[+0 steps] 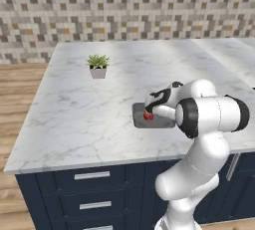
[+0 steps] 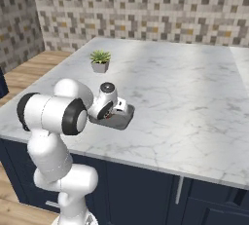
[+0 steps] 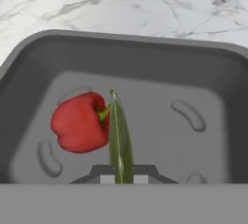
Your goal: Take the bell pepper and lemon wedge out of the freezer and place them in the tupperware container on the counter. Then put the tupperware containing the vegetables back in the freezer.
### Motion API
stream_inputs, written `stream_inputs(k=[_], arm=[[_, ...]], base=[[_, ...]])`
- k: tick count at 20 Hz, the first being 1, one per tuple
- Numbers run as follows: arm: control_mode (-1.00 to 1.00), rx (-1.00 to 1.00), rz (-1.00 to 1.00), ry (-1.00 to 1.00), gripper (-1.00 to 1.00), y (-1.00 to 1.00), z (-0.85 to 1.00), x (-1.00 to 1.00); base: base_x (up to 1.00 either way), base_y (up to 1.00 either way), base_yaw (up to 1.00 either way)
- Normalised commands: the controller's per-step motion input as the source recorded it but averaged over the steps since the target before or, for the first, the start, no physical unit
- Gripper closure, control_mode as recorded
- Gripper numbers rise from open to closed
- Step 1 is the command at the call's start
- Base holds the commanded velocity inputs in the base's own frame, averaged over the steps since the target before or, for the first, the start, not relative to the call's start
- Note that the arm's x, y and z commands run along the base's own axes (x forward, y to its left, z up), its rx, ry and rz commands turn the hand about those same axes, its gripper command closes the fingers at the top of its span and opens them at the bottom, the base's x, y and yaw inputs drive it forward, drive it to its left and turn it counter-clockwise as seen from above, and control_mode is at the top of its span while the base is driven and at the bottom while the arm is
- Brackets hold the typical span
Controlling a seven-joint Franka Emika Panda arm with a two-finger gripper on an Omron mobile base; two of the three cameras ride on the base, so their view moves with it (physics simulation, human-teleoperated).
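The dark grey tupperware container (image 3: pixel 145 58) sits on the white marble counter (image 1: pixel 74 114), near its front edge. The red bell pepper (image 3: pixel 77 123) lies inside it, left of centre. My gripper (image 3: pixel 120 179) hangs just above the container, shut on the olive-green lemon wedge (image 3: pixel 119 136), which points out from between the fingertips next to the pepper. From the left base view, the gripper (image 1: pixel 148 109) is over the container (image 1: pixel 139 122) with the pepper (image 1: pixel 148 116) showing under it. In the right base view the hand covers most of the container (image 2: pixel 127 118). The freezer is out of view.
A small potted plant (image 1: pixel 98 65) (image 2: pixel 100 60) stands on the counter behind and left of the container. Navy drawers with silver handles (image 1: pixel 91 175) run below the front edge. A tiled wall closes the back.
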Motion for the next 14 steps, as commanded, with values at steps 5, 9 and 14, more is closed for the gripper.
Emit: stream_inputs(k=[5, 9, 14], arm=[[-1.00, 0.00, 0.00, 0.09, 1.00, 0.00, -0.36, 0.34], [-1.00, 0.00, 0.00, 0.06, 1.00, 0.00, -0.29, 0.44], [-1.00, 0.00, 0.00, 0.04, 1.00, 0.00, -0.20, 0.46]], base=[[0.00, 0.00, 0.00], [0.00, 0.00, 0.00], [0.00, 0.00, 0.00]])
